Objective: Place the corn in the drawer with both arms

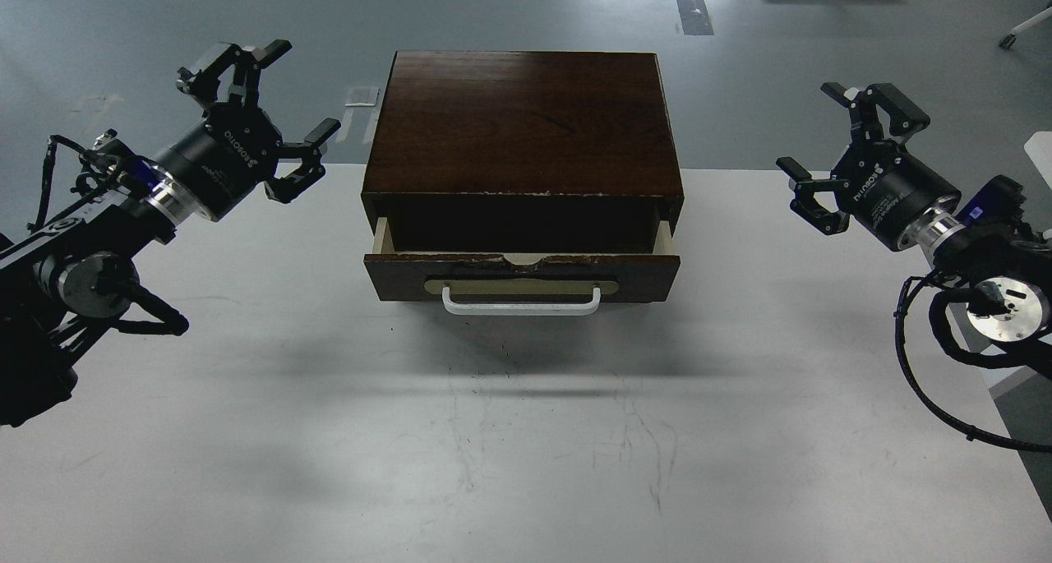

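Observation:
The dark brown wooden box stands at the back middle of the white table. Its drawer, with a white bar handle on a beige plate, is pulled partly out; its inside is dark. The corn is not in view. My left gripper is open and empty, raised to the left of the box. My right gripper is open and empty, raised to the right of the box.
The table's front half shows faint scuff marks. Grey floor lies behind the table, with tape marks. My right arm's cables hang over the table's right edge.

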